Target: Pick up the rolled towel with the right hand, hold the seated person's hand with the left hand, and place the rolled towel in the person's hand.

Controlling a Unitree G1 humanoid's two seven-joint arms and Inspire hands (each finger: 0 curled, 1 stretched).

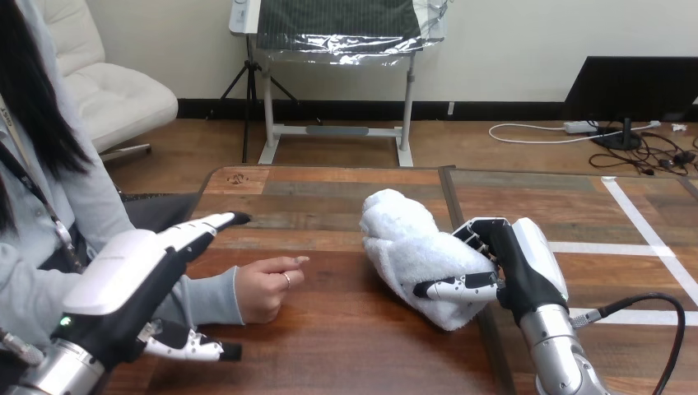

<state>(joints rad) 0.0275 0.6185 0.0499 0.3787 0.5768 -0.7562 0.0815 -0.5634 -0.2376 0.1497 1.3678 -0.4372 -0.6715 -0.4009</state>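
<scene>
A white rolled towel [411,247] lies on the wooden table [329,346] right of centre. My right hand [514,267] grips its near right end, fingers over the top and thumb curled under the front. The person's hand [265,288] rests on the table at the left, loosely curled with one finger pointing right. My left hand [136,280] hovers above and in front of the person's forearm, fingers straight and pointing towards the table's far side, thumb spread below. It is apart from the person's hand.
White tape lines [650,239] mark the table's right part. A seam [451,193] runs down the tabletop at the towel's right side. The person sits at the left side of the table.
</scene>
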